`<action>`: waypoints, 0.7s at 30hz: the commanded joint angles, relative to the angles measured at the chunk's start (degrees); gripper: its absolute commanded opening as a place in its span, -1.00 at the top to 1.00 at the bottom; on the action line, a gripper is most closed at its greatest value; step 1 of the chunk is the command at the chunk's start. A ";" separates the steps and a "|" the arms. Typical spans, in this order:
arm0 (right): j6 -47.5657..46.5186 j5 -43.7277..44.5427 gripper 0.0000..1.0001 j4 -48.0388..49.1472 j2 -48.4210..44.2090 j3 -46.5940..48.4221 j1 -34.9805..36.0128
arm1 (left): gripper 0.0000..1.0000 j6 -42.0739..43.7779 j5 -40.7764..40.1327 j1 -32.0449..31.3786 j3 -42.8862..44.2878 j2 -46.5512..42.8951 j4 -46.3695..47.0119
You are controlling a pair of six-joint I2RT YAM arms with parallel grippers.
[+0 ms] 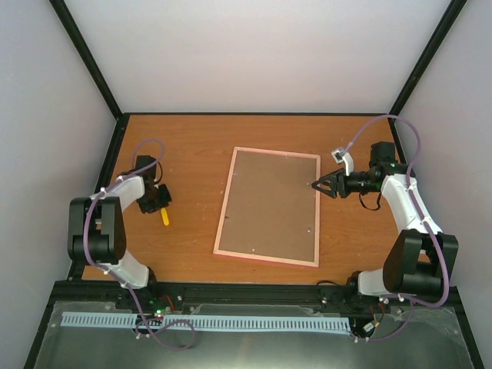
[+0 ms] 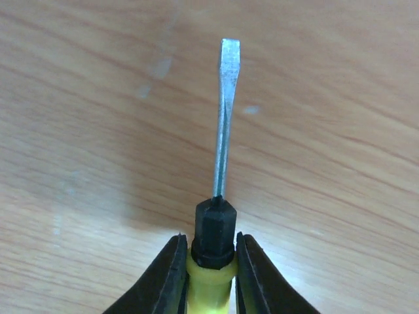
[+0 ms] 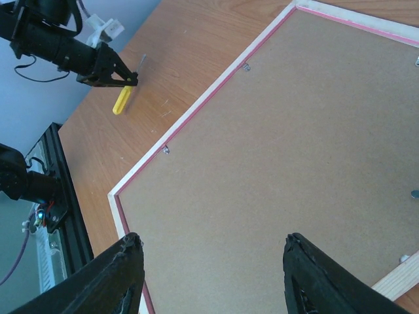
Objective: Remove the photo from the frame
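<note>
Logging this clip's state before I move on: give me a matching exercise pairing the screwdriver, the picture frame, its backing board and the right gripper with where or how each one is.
Things:
1. yellow-handled flat-blade screwdriver
2. thin pink-edged rectangular picture frame
3. plain brown backing board
4. right gripper

States:
A. open, above the frame
B. lying back side up on the wooden table
C. clamped in the jaws of the left gripper
D. filling the frame's back, small metal tabs at its edges

Pairs: 1-C, 2-B, 3-D, 4-A
</note>
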 commanded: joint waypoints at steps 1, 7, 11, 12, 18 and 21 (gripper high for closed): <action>0.75 -0.33 -0.12 1.53 0.68 0.58 0.09 | 0.98 1.11 8.60 -5.18 2.48 -7.97 2.76; 4.89 -0.55 -0.12 4.69 1.03 2.57 1.17 | 0.99 -4.55 19.23 -14.10 5.61 -19.08 10.98; 7.92 -1.49 -0.28 7.69 1.28 4.37 8.97 | 0.99 -7.50 23.04 -20.34 4.92 -25.10 21.84; 8.47 -0.40 -0.30 8.57 1.52 5.21 12.30 | 0.99 -7.83 23.48 -21.79 4.08 -26.39 25.12; 17.59 0.03 -0.39 18.68 4.03 9.36 28.20 | 0.99 -10.13 23.42 -28.09 -6.35 -33.28 46.77; 22.83 0.57 -0.46 25.23 3.40 8.66 32.69 | 0.99 -12.10 22.73 -31.23 -11.44 -35.73 57.54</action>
